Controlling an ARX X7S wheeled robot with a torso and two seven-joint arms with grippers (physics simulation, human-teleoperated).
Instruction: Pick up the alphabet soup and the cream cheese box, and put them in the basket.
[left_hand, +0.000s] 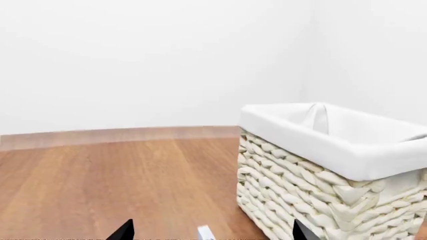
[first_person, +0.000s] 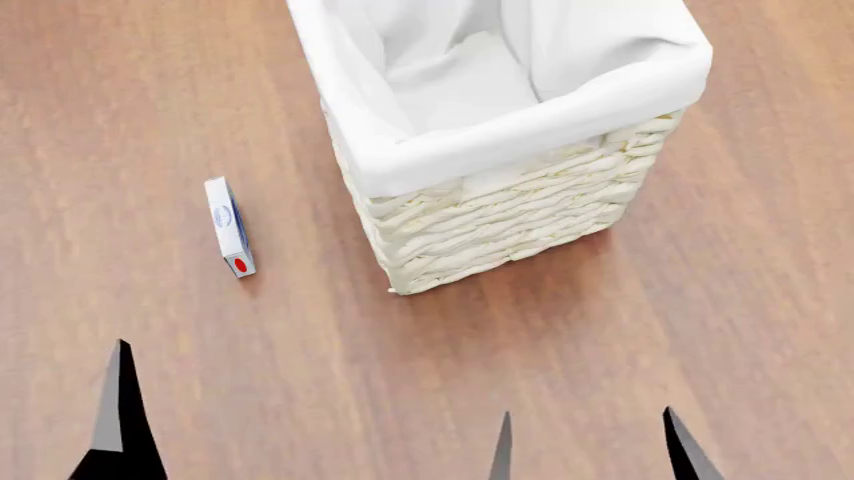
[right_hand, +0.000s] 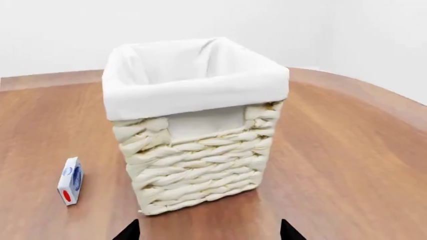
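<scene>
1. The basket (first_person: 507, 150) stands upright on the wooden table (first_person: 641, 330), in the far middle of the head view and turned at a slight angle. Its white cloth lining folds over the rim, and the part of the inside that shows is bare cloth.
2. The cream cheese box (first_person: 228, 226) stands on a thin edge on the table, to the left of the basket and a little nearer. It is apart from the basket, with bare wood between them. Its blue oval mark and red spot face up and to the right.
3. The alphabet soup can shows in none of the three views.
4. The left claw (left_hand: 212, 231) shows only as two dark tips at the near edge of its wrist view. The tips stand wide apart and hold nothing. A small white corner, likely the box, peeks between them, just beside the basket's woven wall.
5. The right claw (right_hand: 208, 230) is also spread open and empty. Its two dark tips sit near the basket's closest corner, clear of the wicker.
6. In the head view, both claws are at the near edge, above bare table.
</scene>
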